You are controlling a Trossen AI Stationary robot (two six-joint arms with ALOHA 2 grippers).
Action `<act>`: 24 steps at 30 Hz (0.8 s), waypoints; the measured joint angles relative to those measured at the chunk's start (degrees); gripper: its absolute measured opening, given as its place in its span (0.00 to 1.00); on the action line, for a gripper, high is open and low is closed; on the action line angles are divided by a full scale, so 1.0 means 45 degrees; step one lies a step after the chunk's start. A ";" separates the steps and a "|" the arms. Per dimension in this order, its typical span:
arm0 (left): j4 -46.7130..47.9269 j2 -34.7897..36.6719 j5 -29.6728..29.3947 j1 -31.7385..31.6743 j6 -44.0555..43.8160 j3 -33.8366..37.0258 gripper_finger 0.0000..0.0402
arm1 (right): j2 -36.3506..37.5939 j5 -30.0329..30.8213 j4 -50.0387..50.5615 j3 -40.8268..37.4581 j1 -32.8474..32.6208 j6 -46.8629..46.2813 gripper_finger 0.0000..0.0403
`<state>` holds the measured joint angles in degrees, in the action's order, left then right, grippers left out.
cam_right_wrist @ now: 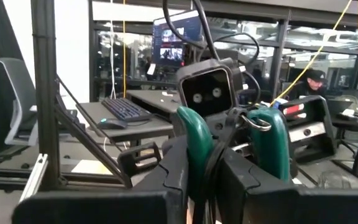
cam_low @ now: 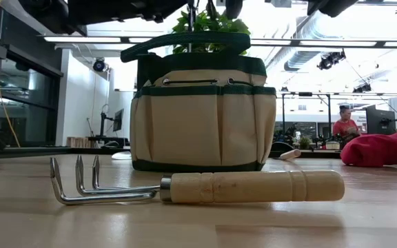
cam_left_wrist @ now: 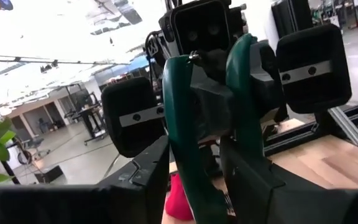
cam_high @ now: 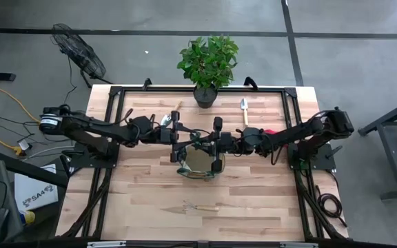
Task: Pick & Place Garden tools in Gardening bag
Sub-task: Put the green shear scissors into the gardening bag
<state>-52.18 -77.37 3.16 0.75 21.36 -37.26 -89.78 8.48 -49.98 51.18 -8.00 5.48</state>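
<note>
- The shears (cam_left_wrist: pixel 179 106) were held in the air above the bag (cam_low: pixel 198 124), between the two arms that met over the middle of the table.
- The right gripper (cam_right_wrist: pixel 207 180) was clamped tight on the shears' green handles, pinching them together.
- The left gripper (cam_left_wrist: pixel 201 180) also had the handles between its jaws; whether it gripped them or had let go could not be told.
- The shears looked stiff and fairly light. Their handles seemed smooth and curved, so probably a little slippery, and best pinched across both handles at mid-length so that the blades stayed shut.
- The bag was soft fabric and stood upright with its mouth open. It might give if pushed, so a drop from above seemed safer than pressing in.
- The fork (cam_low: pixel 253 186) lay flat on the table in front of the bag; its wooden handle looked the natural place to grip.
- A trowel (cam_high: pixel 244 109) and the red bundle (cam_low: pixel 381 149) lay farther back, outside the bag.
</note>
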 joint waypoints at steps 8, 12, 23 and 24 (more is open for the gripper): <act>0.2411 0.1242 -0.0009 0.0005 0.0579 0.0000 0.34 | 0.0080 0.0764 0.0218 0.0000 -0.0252 0.0086 0.09; 0.3824 0.2167 -0.0009 0.0005 0.0559 0.0004 0.34 | 0.0695 0.1525 0.1525 -0.0005 -0.0456 0.0112 0.09; 0.8947 0.5152 -0.0014 0.0005 -0.0294 0.0010 0.34 | 0.3076 0.5804 0.6271 0.0000 -0.2487 0.0035 0.09; 0.9389 0.5391 -0.0014 0.0005 -0.0370 0.0010 0.34 | 0.3263 0.6401 0.6761 -0.0004 -0.2806 0.0021 0.09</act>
<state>-9.93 -53.11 3.09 0.78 19.69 -37.21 -75.09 37.29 -19.55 51.16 -20.63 5.57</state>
